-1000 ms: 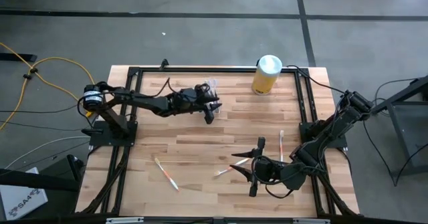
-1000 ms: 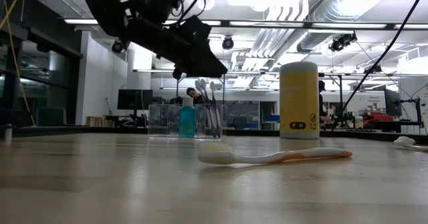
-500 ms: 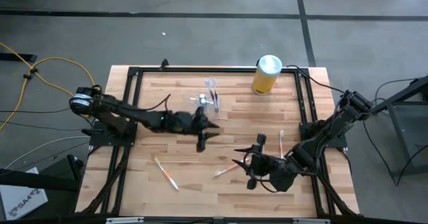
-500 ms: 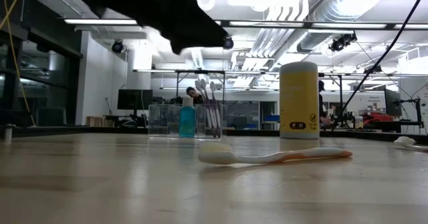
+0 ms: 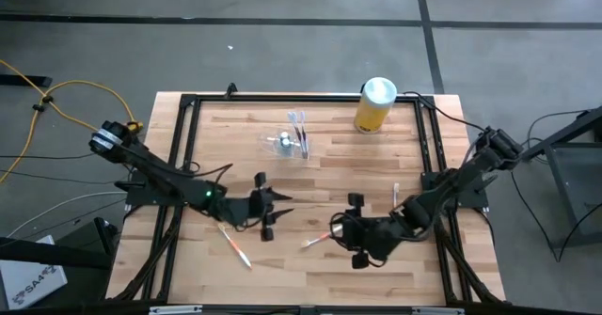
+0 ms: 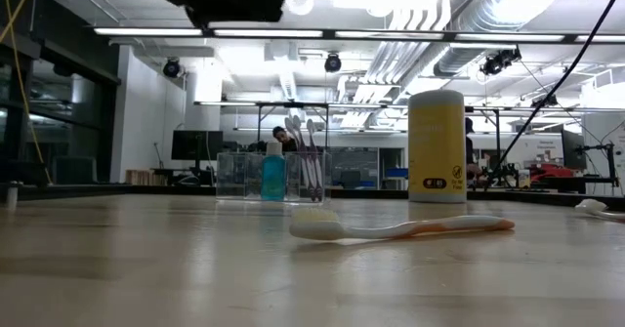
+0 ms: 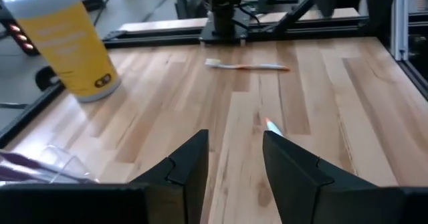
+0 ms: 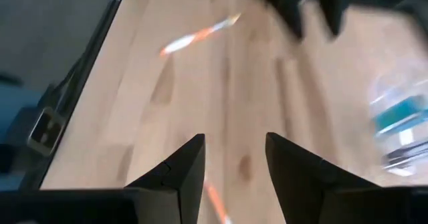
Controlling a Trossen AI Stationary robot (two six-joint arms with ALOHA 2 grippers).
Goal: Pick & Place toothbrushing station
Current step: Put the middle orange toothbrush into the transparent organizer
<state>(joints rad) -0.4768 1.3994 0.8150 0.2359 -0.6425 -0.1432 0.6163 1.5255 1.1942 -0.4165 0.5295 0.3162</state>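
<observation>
The toothbrushing station is a clear plastic holder with a blue tube and toothbrushes in it. It stands on its base at the table's far middle and also shows in the low view and the right wrist view. My left gripper is open and empty, on the near side of the station and well apart from it. My right gripper is open and empty at the near right, by the orange end of a toothbrush, which also shows in its wrist view.
A yellow canister with a white lid stands at the far right. Loose toothbrushes lie flat at the near left and at the right. A black frame runs around the table top.
My left gripper has drawn back from the station toward the table's near edge and a little left, staying open. The station has stayed where it was. My right gripper has shifted slightly toward the table's left.
</observation>
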